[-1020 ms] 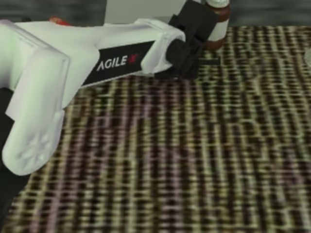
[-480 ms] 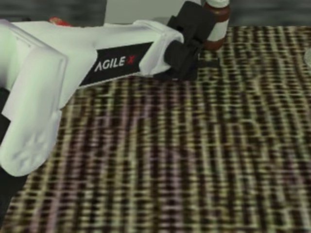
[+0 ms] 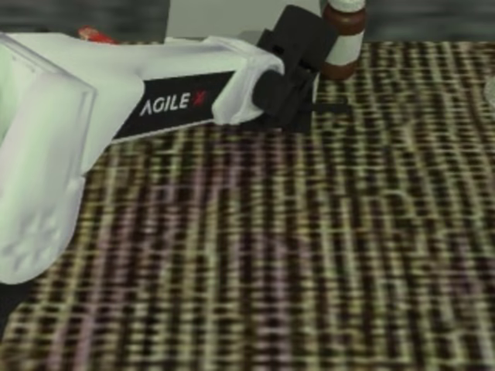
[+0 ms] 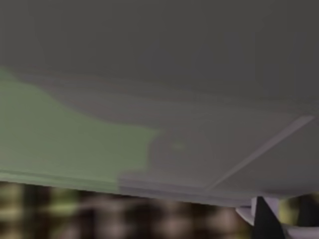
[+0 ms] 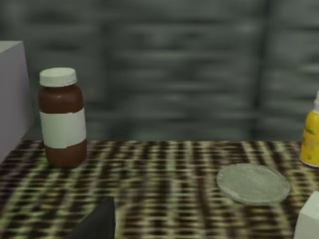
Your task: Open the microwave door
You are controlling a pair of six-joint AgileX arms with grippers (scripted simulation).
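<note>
The microwave [image 3: 224,17] shows as a pale block at the table's far edge, cut off by the top view's border. My left arm reaches across from the left, and its black left gripper [image 3: 298,73] is right up against the oven's front. In the left wrist view the microwave door [image 4: 214,144] fills nearly the whole picture as a pale grey panel with a greenish patch [image 4: 60,139]. Whether the door stands ajar is not visible. My right gripper is outside the top view; only a dark tip [image 5: 97,221] shows low over the mat.
A brown-and-white jar [image 3: 344,39] stands just right of the left gripper, beside the microwave [image 5: 10,94]. A grey round plate [image 5: 253,183], a yellow bottle [image 5: 311,134] and a white block [image 5: 309,219] lie farther right. A small red object [image 3: 93,35] sits behind the left arm.
My left arm has shifted left and toward the near edge, carrying its gripper a little back from the microwave. More of the jar now shows.
</note>
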